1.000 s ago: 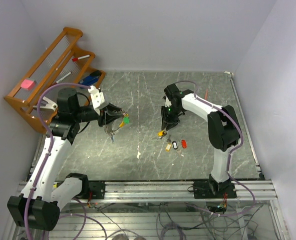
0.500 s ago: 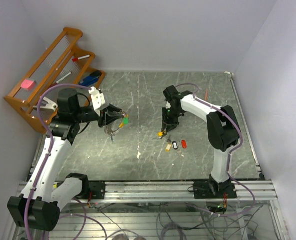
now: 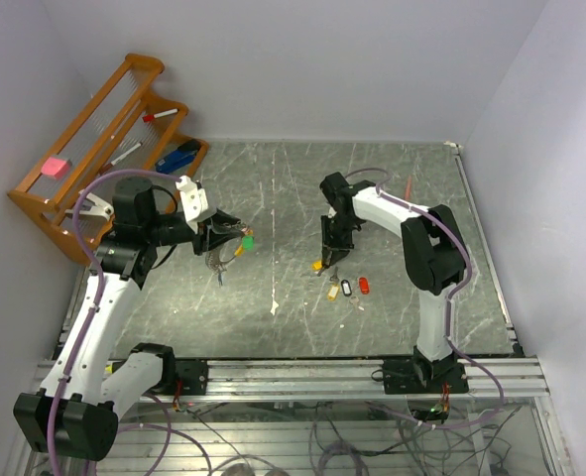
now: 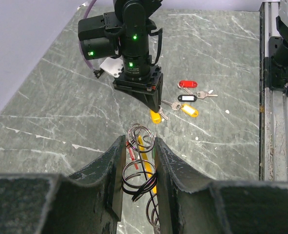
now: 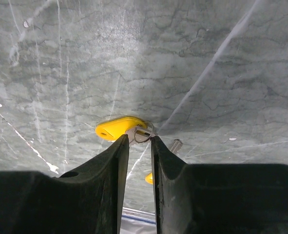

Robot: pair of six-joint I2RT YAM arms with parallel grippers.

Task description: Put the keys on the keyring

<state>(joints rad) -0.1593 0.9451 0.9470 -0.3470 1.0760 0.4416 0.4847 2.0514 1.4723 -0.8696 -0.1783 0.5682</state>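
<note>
Left gripper jaws clenched on keyring, its silvery coils and yellow band wedged between pads, held above table left of centre. Right gripper jaws closing round yellow-tagged key's metal head, low over table centre. Three more keys with yellow, black and red tags lying just near-right. Table dark green, marbled, white-veined. Wooden rack far left. Pale walls.
</note>
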